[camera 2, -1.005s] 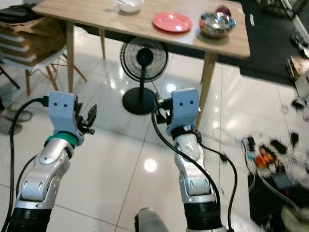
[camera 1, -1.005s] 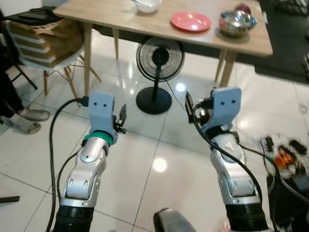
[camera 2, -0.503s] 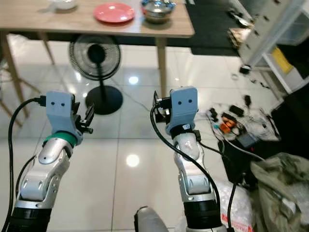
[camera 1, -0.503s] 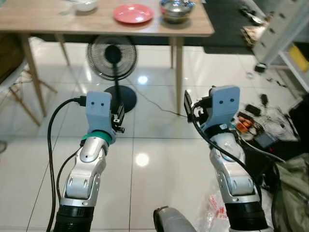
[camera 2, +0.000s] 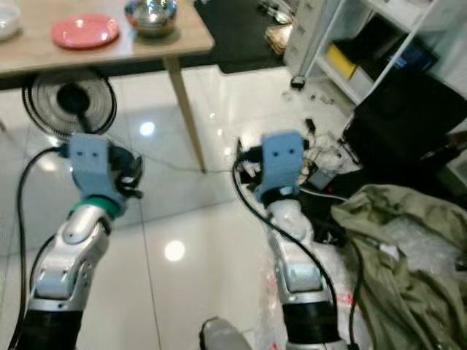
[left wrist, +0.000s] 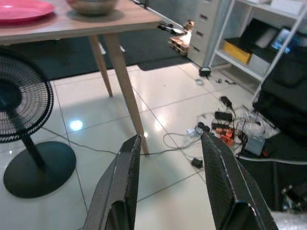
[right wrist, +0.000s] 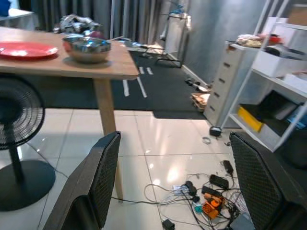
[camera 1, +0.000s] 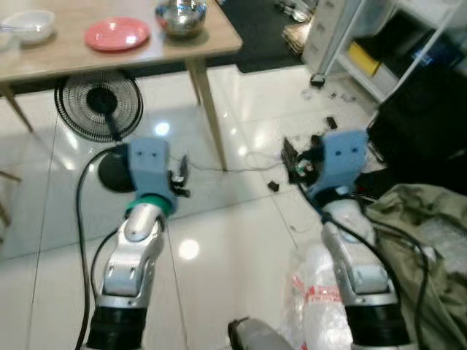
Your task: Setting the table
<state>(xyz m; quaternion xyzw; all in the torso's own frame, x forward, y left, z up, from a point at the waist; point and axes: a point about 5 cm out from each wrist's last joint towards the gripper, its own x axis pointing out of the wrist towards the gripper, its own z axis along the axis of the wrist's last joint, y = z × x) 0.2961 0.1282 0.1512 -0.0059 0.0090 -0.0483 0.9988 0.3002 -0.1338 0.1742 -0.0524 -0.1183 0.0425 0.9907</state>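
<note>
Room: glossy white tiled floor [camera 1: 219, 292] is seen, with a wooden desk [camera 1: 211, 40] far ahead on the robot's left and white shelving [camera 1: 350, 44] far ahead on its right.
Under the desk: a black standing fan [camera 1: 102, 106] is set on the tiles beside the desk's near leg.
Clutter: a tangle of cables [right wrist: 211, 184] lies on the floor near the shelving; an olive cloth [camera 1: 423, 240] and a clear plastic bag [camera 1: 314, 292] are heaped by the right arm.
Tableware: a pink plate [camera 1: 117, 33], a steel bowl [camera 1: 180, 16] and a white bowl [camera 1: 28, 25] are resting on the desk, the steel bowl nearest the desk's right-hand corner, the plate just beside it, the white bowl further left.
Key relation: all the tableware lies well ahead and to the left of both claws, near their level; the left arm is judged the nearer, though neither is within reach, so an approach toward the desk would be needed first.
Left claw [left wrist: 170, 184]: held up over bare floor, fingers parted moderately, nothing gripped or touched.
Right claw [right wrist: 175, 189]: raised likewise, fingers spread wide, empty, pointed past the desk's corner toward the shelving.
Progress: judged as early, with nothing yet picked up.
</note>
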